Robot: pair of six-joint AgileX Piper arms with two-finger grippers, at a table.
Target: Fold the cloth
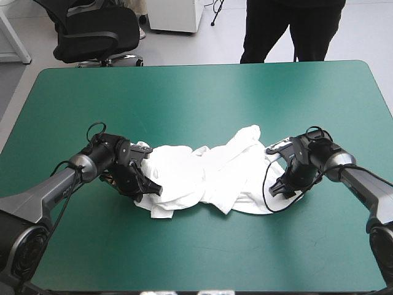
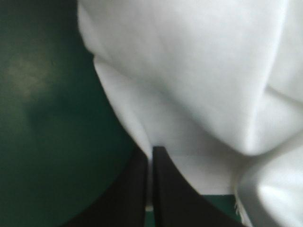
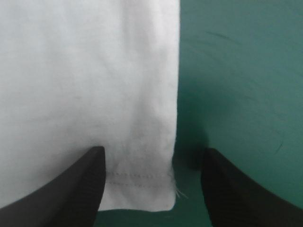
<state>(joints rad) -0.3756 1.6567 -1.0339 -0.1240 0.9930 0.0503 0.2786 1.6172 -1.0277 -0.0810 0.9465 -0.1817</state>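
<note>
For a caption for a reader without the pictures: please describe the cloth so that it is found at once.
On the teal-green table cover, look near the middle, between the black left end effector and the right end effector. There lies the white short-sleeved fabric T-shirt, a crumpled heap. It is the only white, soft thing on it.

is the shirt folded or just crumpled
Crumpled, not folded: the T-shirt lies in a rumpled heap. The left gripper is shut on one end; the right gripper is open around a hemmed corner.
</note>
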